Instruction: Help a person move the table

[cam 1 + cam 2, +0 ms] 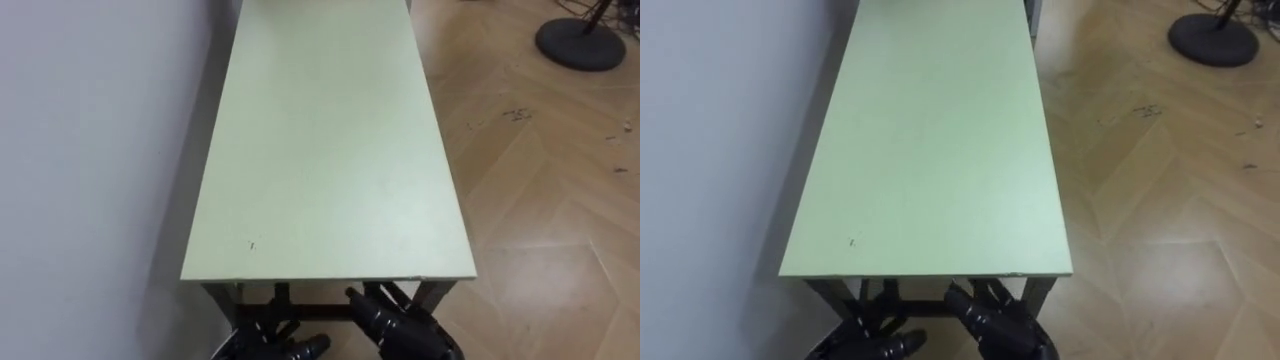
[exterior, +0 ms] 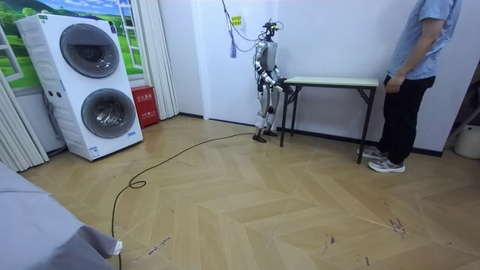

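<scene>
**A:** Where is the desk (image 1: 330,150)?

**B:** It stands on all its legs on the wooden floor (image 1: 540,200), with one long side close along the white wall (image 1: 90,150). Its pale green top is bare. The robot stands at one short end and a person (image 2: 411,75) at the other.

**A:** How do you judge it will handle?

**B:** It looks stiff: a flat board on a dark metal frame (image 2: 366,124), with nothing that bends. I'd guess it is moderately heavy. It is also long, so the far end will swing if the two carriers fall out of step. The top looks smooth, so a flat palm on it would slip. The hold belongs under the short edge, or on the frame rail beneath it.

**A:** And the hands?

**B:** The right hand (image 1: 405,325) is just below the near edge. Its fingers are fairly straight and lie close together, reaching toward the frame, and they hold nothing that I can see. The left hand (image 1: 275,350) is lower, and it is open and empty.

**A:** Is the person holding on?

**B:** One of the person's hands hangs near that end. Whether it touches the desk is too small to tell.

**A:** Anything in the way?

**B:** A round black stand base (image 1: 580,42) sits on the floor well off to the right, and a stacked washing machine (image 2: 90,82) stands across the room. The wall is the nearer worry, so I think the desk should come away from it first.
</scene>
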You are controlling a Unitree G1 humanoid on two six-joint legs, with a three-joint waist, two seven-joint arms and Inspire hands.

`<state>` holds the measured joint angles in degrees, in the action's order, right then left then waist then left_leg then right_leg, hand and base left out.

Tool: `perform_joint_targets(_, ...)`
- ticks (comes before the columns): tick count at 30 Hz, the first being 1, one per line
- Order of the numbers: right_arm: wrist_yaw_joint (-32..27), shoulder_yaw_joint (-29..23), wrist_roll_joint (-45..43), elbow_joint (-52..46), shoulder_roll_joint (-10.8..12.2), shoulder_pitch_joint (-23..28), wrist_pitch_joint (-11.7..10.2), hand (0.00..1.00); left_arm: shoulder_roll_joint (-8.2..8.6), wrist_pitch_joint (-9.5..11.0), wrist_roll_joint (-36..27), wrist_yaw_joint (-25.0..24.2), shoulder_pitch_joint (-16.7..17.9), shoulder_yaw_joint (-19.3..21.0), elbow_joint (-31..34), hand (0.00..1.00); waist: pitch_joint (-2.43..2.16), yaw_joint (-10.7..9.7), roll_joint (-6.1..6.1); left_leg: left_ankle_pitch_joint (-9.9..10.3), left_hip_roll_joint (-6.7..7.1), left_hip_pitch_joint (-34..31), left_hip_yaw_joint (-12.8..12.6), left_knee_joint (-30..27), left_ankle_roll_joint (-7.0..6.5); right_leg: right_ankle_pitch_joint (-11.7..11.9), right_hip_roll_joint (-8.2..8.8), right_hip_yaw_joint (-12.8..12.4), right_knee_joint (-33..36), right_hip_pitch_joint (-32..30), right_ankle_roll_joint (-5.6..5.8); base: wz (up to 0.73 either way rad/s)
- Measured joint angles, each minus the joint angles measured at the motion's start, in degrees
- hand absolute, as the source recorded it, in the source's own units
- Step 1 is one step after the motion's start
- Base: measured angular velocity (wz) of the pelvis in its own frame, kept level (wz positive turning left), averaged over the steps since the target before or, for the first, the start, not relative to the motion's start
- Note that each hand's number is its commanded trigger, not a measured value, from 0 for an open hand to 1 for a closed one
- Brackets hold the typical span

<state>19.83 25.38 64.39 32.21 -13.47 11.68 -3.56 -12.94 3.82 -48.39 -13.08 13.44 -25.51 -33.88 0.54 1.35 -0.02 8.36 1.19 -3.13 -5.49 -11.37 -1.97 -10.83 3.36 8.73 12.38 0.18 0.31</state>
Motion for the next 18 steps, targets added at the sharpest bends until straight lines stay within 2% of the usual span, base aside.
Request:
perform_joint_targets(4,0.13,-2.39,-9.12,7.04,0.48,-0.57,0.0,0.0,0.47,0.02,3.69,0.1,-0.23,1.87,-6.48,0.0,0.01,-0.24,-0.47,0.01,0.05,1.18,-0.01,0.68,0.02,0.01,0.0,0.07,-0.74,1.14,0.0,0.0)
perform_joint_targets(7,-0.58,-3.17,-14.17,12.64,0.36,-1.49,-0.06,0.0,0.75,0.36,5.93,0.74,-2.51,2.73,-11.65,0.0,0.09,-0.32,-0.63,0.01,0.04,1.17,0.04,0.69,0.03,0.01,-0.01,0.09,-0.73,1.15,-0.01,0.0)
perform_joint_targets(9,-1.52,-3.86,-18.52,16.11,0.4,-1.98,-0.09,0.0,0.75,0.37,6.58,1.84,-2.79,3.2,-13.92,0.0,0.13,-0.48,-0.73,0.07,0.02,1.19,-0.03,0.76,0.09,0.01,-0.06,-0.07,-0.8,1.15,-0.01,0.0)
perform_joint_targets(11,-2.69,-6.03,-22.73,21.58,0.58,-2.21,-0.14,0.0,0.91,0.67,9.0,2.8,-2.64,5.59,-16.43,0.0,0.12,-0.62,-0.84,0.08,0.05,1.37,-0.11,1.06,0.1,0.01,-0.08,-0.14,-1.06,1.25,-0.01,0.0)
perform_joint_targets(16,-7.58,-9.74,-24.4,30.38,1.49,-1.51,0.0,0.0,2.16,0.77,10.65,6.54,-2.23,9.13,-23.31,0.0,0.02,-0.82,-0.95,0.1,0.1,2.57,-0.14,2.13,0.16,0.01,-0.16,-0.15,-1.84,2.17,0.0,-0.01)
perform_joint_targets(18,-9.21,-11.69,-24.91,33.72,2.8,-1.51,0.03,0.0,3.05,0.73,10.99,7.77,-2.31,10.56,-25.98,0.0,0.03,-0.8,-1.02,0.23,-0.05,3.06,-0.37,2.31,0.34,0.01,-0.29,-0.39,-1.98,2.5,0.0,-0.08)
